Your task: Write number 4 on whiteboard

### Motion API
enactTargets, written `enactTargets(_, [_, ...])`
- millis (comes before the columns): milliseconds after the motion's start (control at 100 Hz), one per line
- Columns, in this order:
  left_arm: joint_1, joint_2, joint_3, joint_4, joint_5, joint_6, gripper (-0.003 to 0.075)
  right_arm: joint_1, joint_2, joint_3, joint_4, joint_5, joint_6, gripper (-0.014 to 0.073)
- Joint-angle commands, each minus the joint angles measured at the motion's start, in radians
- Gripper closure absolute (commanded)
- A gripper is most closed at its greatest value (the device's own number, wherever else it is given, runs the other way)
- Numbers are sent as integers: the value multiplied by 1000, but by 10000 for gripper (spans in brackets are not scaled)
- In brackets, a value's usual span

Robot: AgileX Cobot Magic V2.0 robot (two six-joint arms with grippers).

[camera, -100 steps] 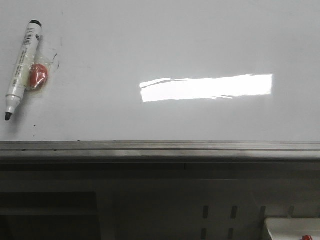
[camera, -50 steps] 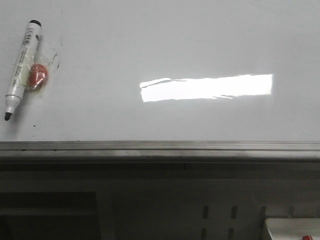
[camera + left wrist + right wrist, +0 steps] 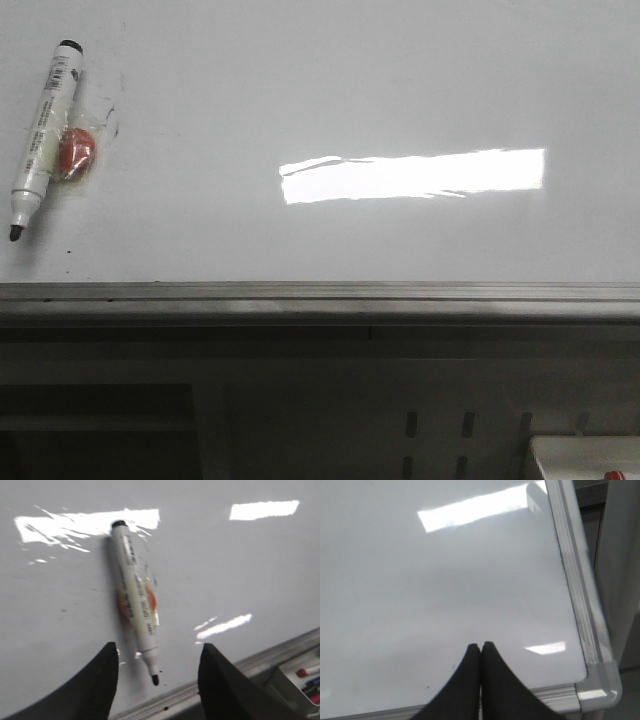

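Observation:
The whiteboard is glossy white with a grey metal rail along its near edge. No number 4 shows on it, only faint smudges. A white marker with an uncapped black tip lies at the board's left, taped to a red-orange round piece. In the left wrist view my left gripper is open, above the board, its black fingers either side of the marker's tip, apart from the marker. My right gripper is shut and empty over bare board near a corner. Neither gripper shows in the front view.
The board's grey rail runs across the front view, with a dark shelf frame below. A white tray with something red sits at the lower right; it also shows in the left wrist view. The board's rounded corner is beside my right gripper.

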State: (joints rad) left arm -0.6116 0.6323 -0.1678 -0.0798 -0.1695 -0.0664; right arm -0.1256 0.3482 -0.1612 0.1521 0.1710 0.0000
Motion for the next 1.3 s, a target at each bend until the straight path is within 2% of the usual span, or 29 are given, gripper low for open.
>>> enactTargets(0, [-43, 102, -53, -32, -133, -9, 377, -5, 15, -38, -1, -81, 0, 658])
enactTargets(210, [-46, 304, -98, -64, -238, -9, 328, -5, 15, -38, -1, -81, 0, 658])
enactTargets(530, [-46, 443, -119, -170, -288, -9, 346, -5, 15, -38, -1, -81, 0, 658])
enactTargets(620, [-46, 462, -119, -196, -288, -9, 456, -5, 15, -38, -1, -79, 0, 658])
enactTargets(740, [-46, 466, -119, -196, -288, -5, 731, 0, 15, -38, -1, -68, 0, 658])
enactTargets(800, [-46, 466, -119, -192, -288, -3, 741, 19, 15, -43, -1, -64, 0, 658])
enactTargets(920, [-46, 466, -119, -153, -288, -3, 741, 111, 15, -96, -1, 52, 0, 658])
enactTargets(1030, [-46, 447, -119, 2, -288, -3, 741, 246, 35, -158, -1, 144, -23, 658])
enactTargets(1290, [-46, 354, -119, 414, -343, -3, 741, 664, 194, -290, -1, 92, -28, 658])
